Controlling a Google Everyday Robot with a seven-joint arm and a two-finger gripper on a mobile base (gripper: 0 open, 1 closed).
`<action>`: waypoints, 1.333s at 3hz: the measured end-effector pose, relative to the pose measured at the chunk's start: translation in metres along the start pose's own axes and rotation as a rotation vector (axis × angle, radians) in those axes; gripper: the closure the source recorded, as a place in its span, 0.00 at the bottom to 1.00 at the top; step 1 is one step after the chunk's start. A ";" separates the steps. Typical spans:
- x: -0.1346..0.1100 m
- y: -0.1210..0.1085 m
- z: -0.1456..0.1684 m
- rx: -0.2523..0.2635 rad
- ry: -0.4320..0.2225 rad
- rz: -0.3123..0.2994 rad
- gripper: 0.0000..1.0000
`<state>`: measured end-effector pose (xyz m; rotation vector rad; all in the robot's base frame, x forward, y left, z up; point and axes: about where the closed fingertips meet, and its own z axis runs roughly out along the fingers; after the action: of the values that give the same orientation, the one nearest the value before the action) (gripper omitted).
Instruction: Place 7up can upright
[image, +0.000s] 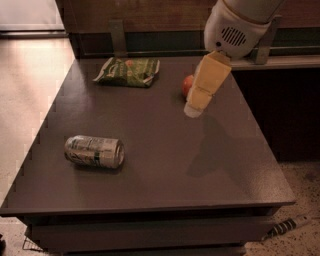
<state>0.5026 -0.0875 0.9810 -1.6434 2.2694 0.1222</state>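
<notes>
Camera view: the one camera, looking down on my dark table (165, 170).
My gripper (193, 109): cream-coloured, slanting down and left from my white wrist housing (235, 27). It hangs over the far right part of the table, with its tip well above the surface.
Gripper state: I cannot tell whether it is released or clenched.
7up can (94, 151): lies on its side at the front left of the table, well apart from my gripper.
Can label: silvery body with green and dark markings; no writing can be read.
Snack bag (127, 71): green, lying flat at the far edge; its print cannot be read.
Apple (186, 85): red, just behind my gripper and partly hidden by it.
</notes>
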 end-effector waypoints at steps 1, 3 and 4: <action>-0.063 0.023 0.029 -0.010 0.087 -0.055 0.00; -0.106 0.034 0.051 0.002 0.105 -0.105 0.00; -0.131 0.050 0.080 -0.089 0.112 -0.083 0.00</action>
<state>0.5098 0.0690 0.9416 -1.8303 2.3028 0.1156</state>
